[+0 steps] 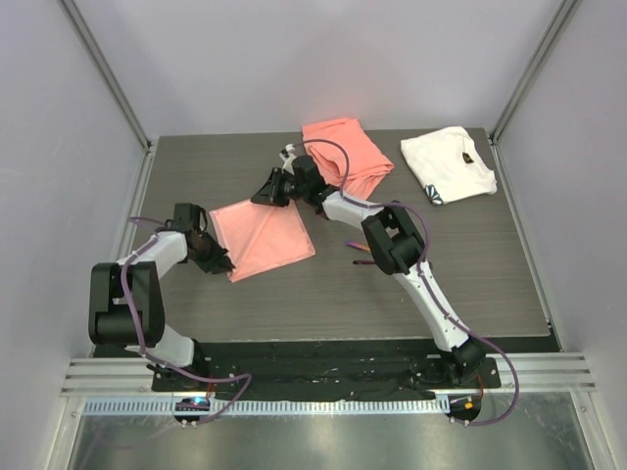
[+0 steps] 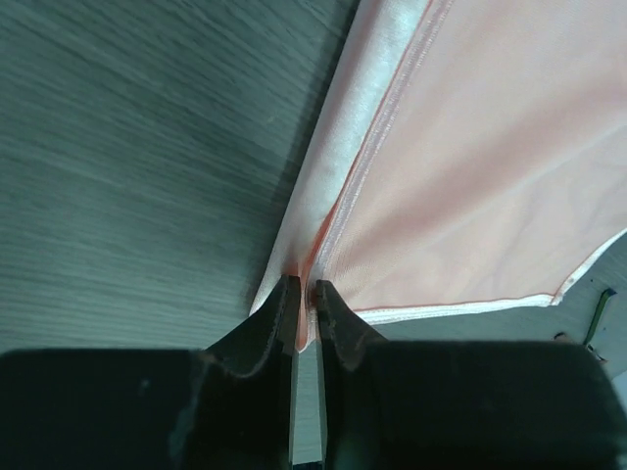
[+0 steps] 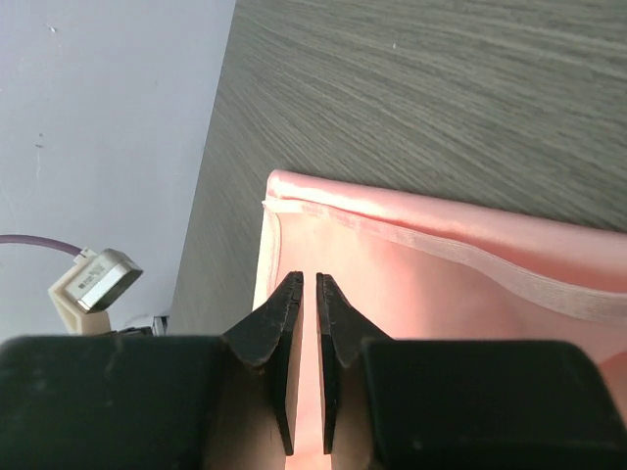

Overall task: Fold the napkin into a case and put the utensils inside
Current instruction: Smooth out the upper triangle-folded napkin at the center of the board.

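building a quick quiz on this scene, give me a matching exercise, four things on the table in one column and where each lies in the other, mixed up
Things:
1. napkin
2. coral-orange cloth
3. white cloth
4. utensils

Places:
a. far right corner of the table
b. far edge, near the middle
c. about the centre, small and dark
d. left of centre, spread out

Pairs: 1-d, 2-b, 3-a, 4-c
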`<state>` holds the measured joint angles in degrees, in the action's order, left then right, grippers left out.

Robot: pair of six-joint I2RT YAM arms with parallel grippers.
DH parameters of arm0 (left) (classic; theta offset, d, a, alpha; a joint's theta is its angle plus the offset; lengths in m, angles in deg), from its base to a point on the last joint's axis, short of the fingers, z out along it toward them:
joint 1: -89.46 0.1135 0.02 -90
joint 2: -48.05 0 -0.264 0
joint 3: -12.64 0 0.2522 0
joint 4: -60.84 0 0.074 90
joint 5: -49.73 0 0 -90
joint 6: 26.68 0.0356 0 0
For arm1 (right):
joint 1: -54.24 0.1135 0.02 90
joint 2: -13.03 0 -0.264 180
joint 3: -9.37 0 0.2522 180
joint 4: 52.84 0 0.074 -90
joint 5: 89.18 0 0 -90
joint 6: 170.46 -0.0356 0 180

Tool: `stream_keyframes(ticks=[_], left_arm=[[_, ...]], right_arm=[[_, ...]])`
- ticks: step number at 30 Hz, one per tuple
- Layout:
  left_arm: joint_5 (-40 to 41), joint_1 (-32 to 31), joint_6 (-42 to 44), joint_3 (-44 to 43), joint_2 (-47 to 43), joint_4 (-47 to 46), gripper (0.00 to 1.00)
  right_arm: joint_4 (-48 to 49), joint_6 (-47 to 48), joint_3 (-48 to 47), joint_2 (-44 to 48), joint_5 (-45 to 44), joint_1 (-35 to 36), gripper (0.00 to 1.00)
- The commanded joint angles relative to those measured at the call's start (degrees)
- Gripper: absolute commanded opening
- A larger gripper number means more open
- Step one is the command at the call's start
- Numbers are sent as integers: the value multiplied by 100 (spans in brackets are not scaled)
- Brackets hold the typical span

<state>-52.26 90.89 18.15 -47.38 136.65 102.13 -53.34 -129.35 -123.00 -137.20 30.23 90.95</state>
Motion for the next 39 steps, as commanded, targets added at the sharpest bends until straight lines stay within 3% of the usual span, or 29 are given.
stream_keyframes(ticks=[1,3,8,14,17,20,28,39], left_arm=[[29,-29,-159,-49,-667,-56,24],[205,6,7,-451,-817,251,36],[189,427,534,-1690,-180,639,45],[231,613,1439,-3658,1527,1456,28],[188,613,1792,-4073,2152,1396,27],[-145,613,1959,-4338,2539,1237,27],[-84,604,2144,-4831,3128,1149,29],[-278,569,2187,-4840,3260,1097,26]], right_arm=[[19,28,372,696,320,29,17],[-155,168,540,820,355,38,18],[-657,730,1146,1469,276,21,24],[-772,810,1744,1910,390,-15,29],[-728,793,1999,2041,522,-23,29],[-649,810,2350,2147,513,-41,29],[-333,670,2992,2279,663,-85,29],[-113,538,3221,2297,715,-76,29]])
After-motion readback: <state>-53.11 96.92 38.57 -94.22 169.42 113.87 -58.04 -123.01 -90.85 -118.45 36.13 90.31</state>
